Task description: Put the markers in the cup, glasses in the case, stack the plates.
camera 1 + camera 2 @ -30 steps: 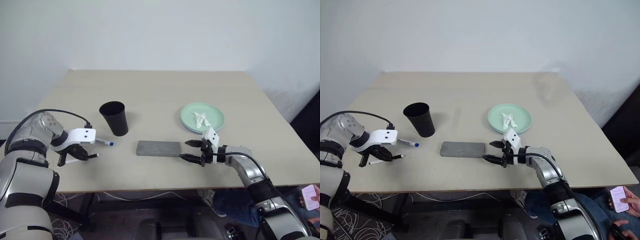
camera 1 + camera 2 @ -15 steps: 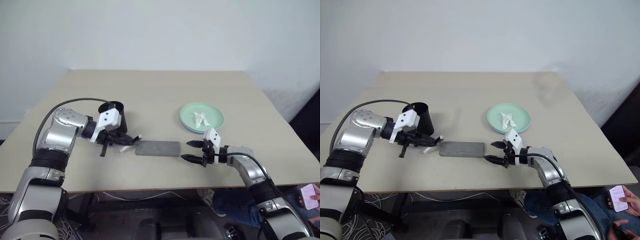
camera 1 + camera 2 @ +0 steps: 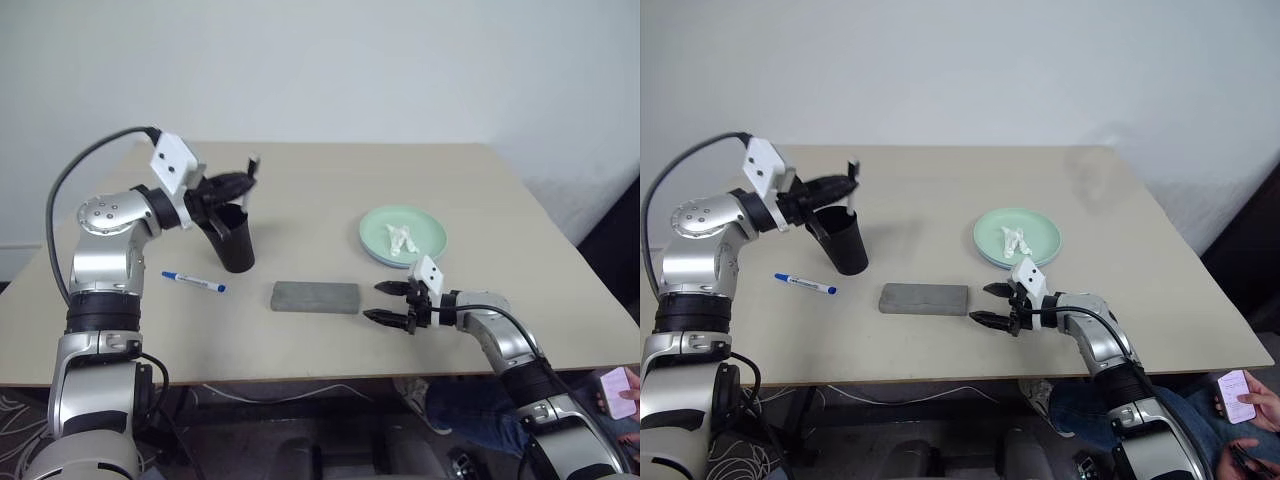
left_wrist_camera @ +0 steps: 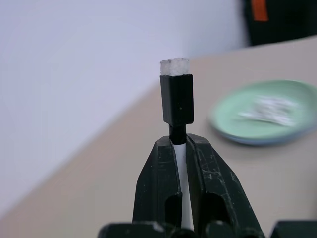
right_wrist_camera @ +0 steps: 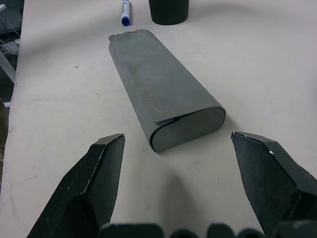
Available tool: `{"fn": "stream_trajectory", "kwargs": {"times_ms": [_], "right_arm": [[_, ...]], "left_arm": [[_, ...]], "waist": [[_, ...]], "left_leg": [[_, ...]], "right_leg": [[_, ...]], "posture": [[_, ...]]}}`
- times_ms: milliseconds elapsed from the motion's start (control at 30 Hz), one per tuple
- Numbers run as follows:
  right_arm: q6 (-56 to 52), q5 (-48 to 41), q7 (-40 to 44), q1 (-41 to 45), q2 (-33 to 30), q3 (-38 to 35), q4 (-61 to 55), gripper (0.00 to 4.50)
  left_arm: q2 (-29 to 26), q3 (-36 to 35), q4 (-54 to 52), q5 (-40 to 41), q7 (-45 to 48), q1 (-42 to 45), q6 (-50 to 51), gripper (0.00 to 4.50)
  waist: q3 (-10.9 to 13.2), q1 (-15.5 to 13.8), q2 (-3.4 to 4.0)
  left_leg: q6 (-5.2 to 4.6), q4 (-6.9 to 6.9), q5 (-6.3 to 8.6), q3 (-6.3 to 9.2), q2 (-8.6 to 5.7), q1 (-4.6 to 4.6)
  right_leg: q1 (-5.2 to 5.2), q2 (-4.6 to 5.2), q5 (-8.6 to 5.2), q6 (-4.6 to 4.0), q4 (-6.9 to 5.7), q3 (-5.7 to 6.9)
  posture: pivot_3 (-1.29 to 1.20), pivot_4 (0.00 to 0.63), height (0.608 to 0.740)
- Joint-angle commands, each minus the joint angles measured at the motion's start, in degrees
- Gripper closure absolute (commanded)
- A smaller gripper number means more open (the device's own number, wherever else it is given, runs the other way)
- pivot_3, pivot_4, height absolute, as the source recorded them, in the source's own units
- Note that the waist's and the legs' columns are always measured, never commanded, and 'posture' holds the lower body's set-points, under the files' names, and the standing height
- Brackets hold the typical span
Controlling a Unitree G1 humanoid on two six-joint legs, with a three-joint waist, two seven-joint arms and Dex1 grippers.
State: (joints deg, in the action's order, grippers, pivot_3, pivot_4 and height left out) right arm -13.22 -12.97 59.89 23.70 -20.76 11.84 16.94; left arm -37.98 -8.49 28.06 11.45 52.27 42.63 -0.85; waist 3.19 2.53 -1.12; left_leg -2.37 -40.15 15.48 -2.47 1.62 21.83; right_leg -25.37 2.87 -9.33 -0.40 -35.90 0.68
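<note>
1 marker (image 3: 252, 165) pinched in left claw (image 3: 243, 182) above cup (image 3: 230, 237), upper left of frame. Blue-capped marker (image 3: 194, 283) on desk (image 3: 330, 180). Right claw (image 3: 392, 304) spread beside case (image 3: 316, 296). Next: tip marker down into cup, release.

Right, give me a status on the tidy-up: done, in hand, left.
Done: the plates look stacked, mint green on top, with white crumpled stuff lying on them.
In hand: the left end effector is shut on the dark-tipped marker, above the cup.
Left: the blue-capped marker lies on the table; the case lies closed before the open right end effector.
</note>
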Motion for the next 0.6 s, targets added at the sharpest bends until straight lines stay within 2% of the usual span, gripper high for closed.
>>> {"fn": "stream_trajectory", "kwargs": {"times_ms": [33,200,600], "right_arm": [[0.3,-0.4,0.4,1.5,-0.2,-0.7,-1.5,0.75],[0.5,-0.3,0.6,1.9,-0.1,-0.6,-1.0,0.75],[0.3,-0.3,0.5,1.2,-0.3,-0.5,-1.8,0.75]], "left_arm": [[0.5,-1.9,1.5,-0.8,-5.0,2.0,-3.9,4.47],[1.4,-2.5,6.9,-2.6,-12.4,1.9,-7.7,4.47],[5.1,-2.4,12.7,-1.7,-13.7,0.4,-8.2,4.47]], "waist": [[0.0,0.0,-0.01],[0.0,0.0,-0.01],[0.0,0.0,-0.04]], "left_leg": [[0.0,0.0,0.0,0.01,-0.01,0.0],[0.01,0.0,0.0,-0.03,0.01,-0.02],[0.03,0.02,0.01,-0.05,0.01,0.02]], "right_leg": [[0.01,0.0,0.0,0.0,0.0,0.0],[0.0,0.01,0.01,-0.02,0.01,0.01],[-0.02,0.02,0.04,-0.02,0.04,0.04]], "posture": [[0.0,0.0,0.721],[0.0,0.0,0.721],[0.0,0.0,0.721]]}}
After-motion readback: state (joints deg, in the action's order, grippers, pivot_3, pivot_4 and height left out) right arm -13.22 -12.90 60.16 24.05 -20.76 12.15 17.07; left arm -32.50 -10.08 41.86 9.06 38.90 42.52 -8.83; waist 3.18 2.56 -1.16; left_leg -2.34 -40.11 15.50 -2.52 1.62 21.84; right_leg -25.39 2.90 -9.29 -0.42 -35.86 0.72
